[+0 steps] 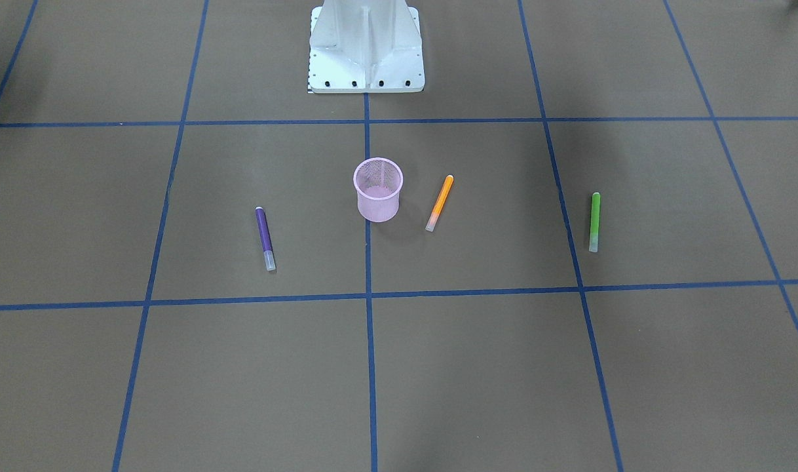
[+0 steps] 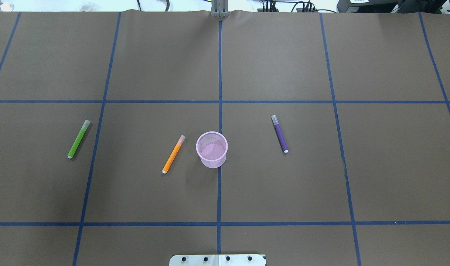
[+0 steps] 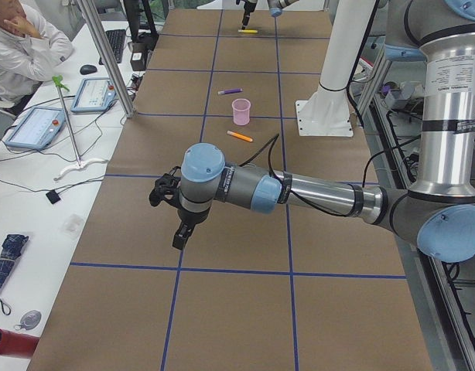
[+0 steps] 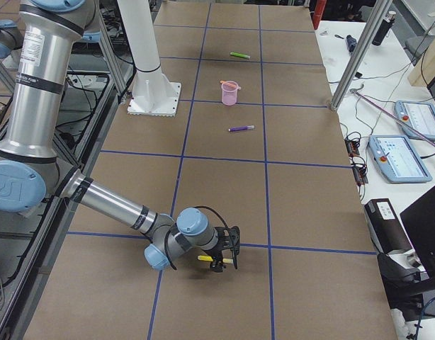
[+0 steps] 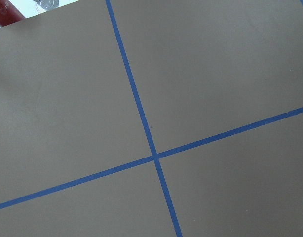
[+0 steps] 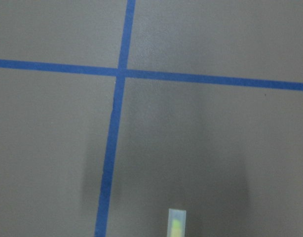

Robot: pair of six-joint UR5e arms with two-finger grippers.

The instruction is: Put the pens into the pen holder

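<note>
Pens lie spread over the brown paper table, three of them around the pink mesh pen holder, which stands upright on the centre blue tape line. The orange pen lies just beside the holder on my left, not touching it. The purple pen lies apart from it on my right, and the green pen is well off to my left, past the next tape line.

The yellow pen is far out at my right end of the table, level, right at my right gripper. Its whitish cap pokes into the bottom edge of my right wrist view. I cannot tell whether those fingers are clamped on it.

My left gripper hangs over the paper at my left end, pointing down. Whether its fingers are apart or together, I cannot tell.
</note>
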